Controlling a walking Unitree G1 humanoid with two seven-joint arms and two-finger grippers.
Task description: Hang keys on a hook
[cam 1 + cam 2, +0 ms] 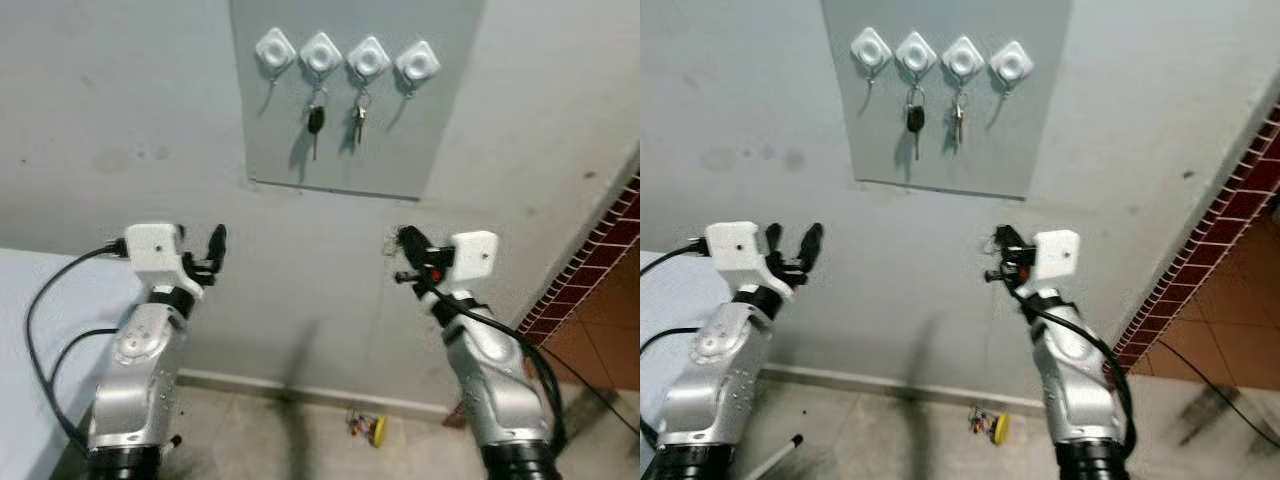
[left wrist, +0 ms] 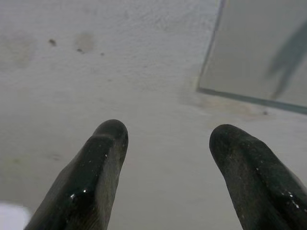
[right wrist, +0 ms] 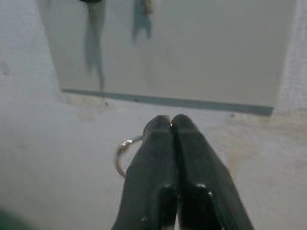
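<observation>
A grey board (image 1: 350,150) on the wall carries a row of white hooks. A black key (image 1: 315,122) hangs from the second hook (image 1: 321,53) and a silver key (image 1: 358,120) from the third hook (image 1: 368,58). The first hook (image 1: 274,48) and the fourth hook (image 1: 417,63) are bare. My right gripper (image 3: 171,120) is shut on a thin metal key ring (image 3: 122,155), held below the board's lower right corner, short of the wall. My left gripper (image 1: 793,240) is open with nothing between its fingers, raised below and left of the board.
A small yellow item with keys (image 1: 368,428) lies on the floor by the skirting. A red brick wall (image 1: 600,270) runs along the right. A white surface (image 1: 30,330) sits at the left beside my left arm.
</observation>
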